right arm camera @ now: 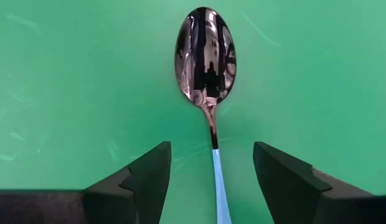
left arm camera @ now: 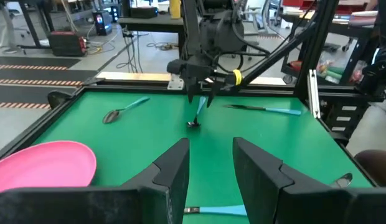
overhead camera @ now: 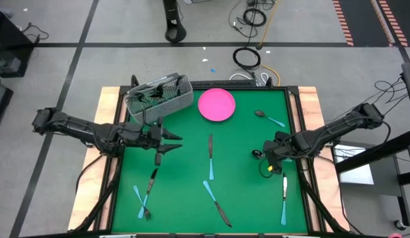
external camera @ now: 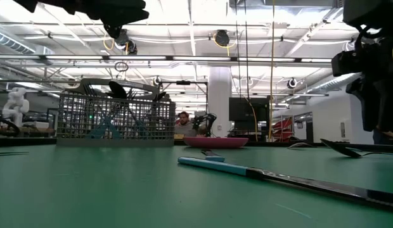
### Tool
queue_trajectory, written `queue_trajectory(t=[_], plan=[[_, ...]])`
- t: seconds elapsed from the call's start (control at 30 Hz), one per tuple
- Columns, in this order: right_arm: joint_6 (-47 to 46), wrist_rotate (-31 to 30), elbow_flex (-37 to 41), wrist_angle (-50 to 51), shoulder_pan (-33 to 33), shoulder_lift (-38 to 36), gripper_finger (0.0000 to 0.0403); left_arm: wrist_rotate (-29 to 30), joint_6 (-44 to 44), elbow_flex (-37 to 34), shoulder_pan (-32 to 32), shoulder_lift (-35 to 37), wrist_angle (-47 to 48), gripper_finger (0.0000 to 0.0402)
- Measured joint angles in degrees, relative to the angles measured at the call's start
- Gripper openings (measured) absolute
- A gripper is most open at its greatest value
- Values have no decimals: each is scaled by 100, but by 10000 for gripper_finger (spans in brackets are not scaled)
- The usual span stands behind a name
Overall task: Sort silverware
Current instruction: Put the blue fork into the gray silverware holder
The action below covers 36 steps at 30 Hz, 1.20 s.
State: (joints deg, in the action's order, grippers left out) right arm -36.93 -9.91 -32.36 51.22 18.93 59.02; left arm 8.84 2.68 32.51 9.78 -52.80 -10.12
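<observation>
Green felt covers the bench (overhead camera: 245, 198). Toward nine o'clock the left tool (overhead camera: 170, 144) waits, released and empty, below the wire-mesh basket (overhead camera: 159, 98). Toward three o'clock the right tool (right arm camera: 211, 180) hangs spread and empty, straddling a blue-handled spoon (right arm camera: 207, 68) lying flat. Stiff, light and slick, it should pinch best across the narrow handle, just behind the polished bowl.

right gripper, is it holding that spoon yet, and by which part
No, nothing is held. The right gripper is open, fingers either side of the spoon's blue handle, not closed on it.
</observation>
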Motion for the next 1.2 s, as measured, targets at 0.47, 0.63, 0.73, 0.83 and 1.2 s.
queue_trajectory(t=[0.47,0.63,0.73,0.83,1.2], plan=[[5,245,0,7,-23,0,217,-415,446,0,40,2,580,125],[-128,234,0,-180,-21,0,217,-803,750,95,322,-4,1339,125],[-137,232,0,-399,-21,0,217,-729,894,357,587,-35,1752,125],[-135,232,0,-617,-21,0,217,-475,899,734,853,-82,2162,125],[-75,203,0,-851,-19,2,217,627,907,2824,1728,-1123,4983,125]])
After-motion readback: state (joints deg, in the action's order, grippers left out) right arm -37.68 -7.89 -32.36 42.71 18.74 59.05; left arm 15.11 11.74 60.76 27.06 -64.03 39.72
